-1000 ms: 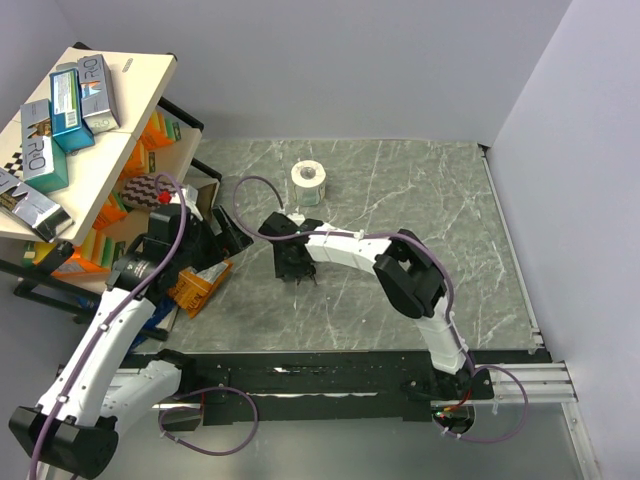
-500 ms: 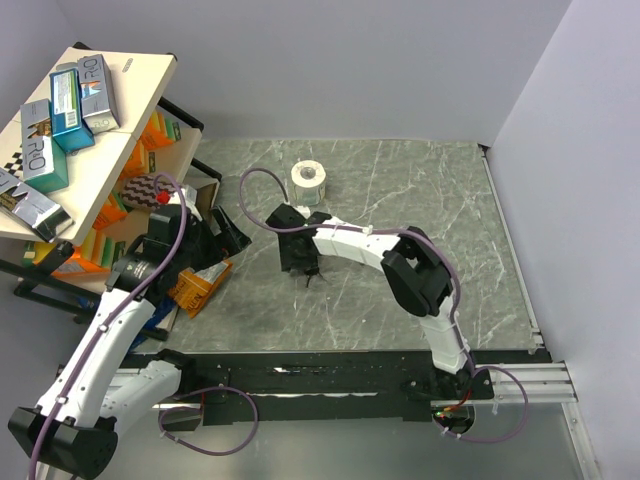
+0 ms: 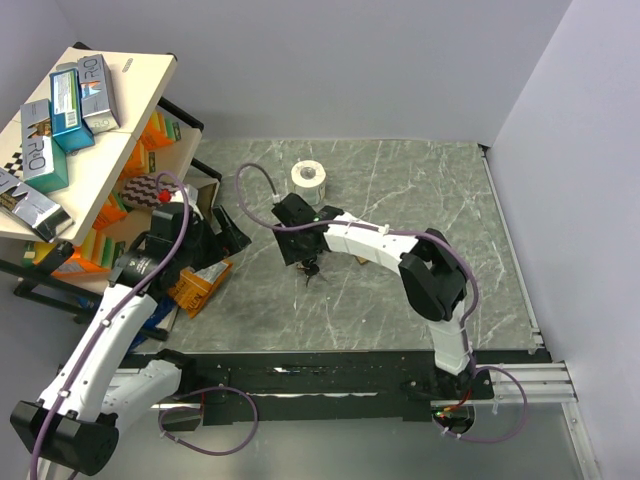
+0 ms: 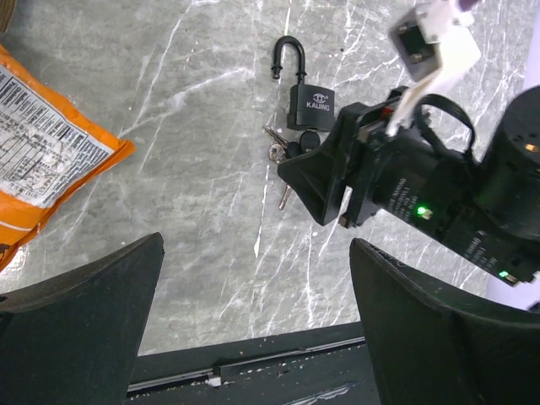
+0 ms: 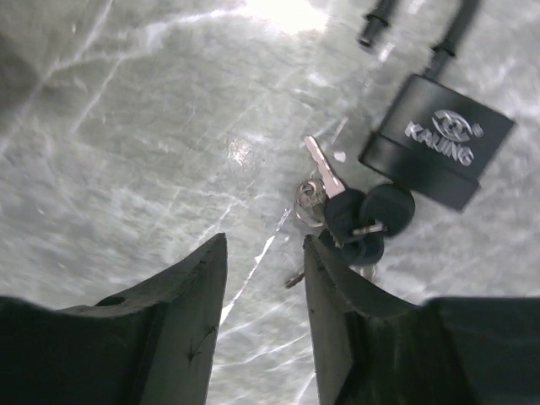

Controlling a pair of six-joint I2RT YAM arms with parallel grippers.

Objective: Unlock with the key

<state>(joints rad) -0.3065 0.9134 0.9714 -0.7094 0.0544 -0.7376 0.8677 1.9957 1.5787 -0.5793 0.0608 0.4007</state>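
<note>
**Three cams, one padlock**

Top cam sits high behind the arm bases, looking down on the whole grey marble tabletop (image 3: 400,190). Left wrist cam looks past the left claw (image 4: 256,253) from farther off, right wrist cam sits close. Both catch the black KAIJING padlock (image 4: 310,105) and the bunch of silver-bladed, black-headed keys (image 4: 295,148) just ahead of the right claw (image 5: 266,245).

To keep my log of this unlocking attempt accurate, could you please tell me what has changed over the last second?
The right gripper rose a little, staying above the key and the padlock. It is open and holds nothing. The key lies on the table beside the padlock. The left gripper, open, the orange packet and the tape roll stayed put.
</note>
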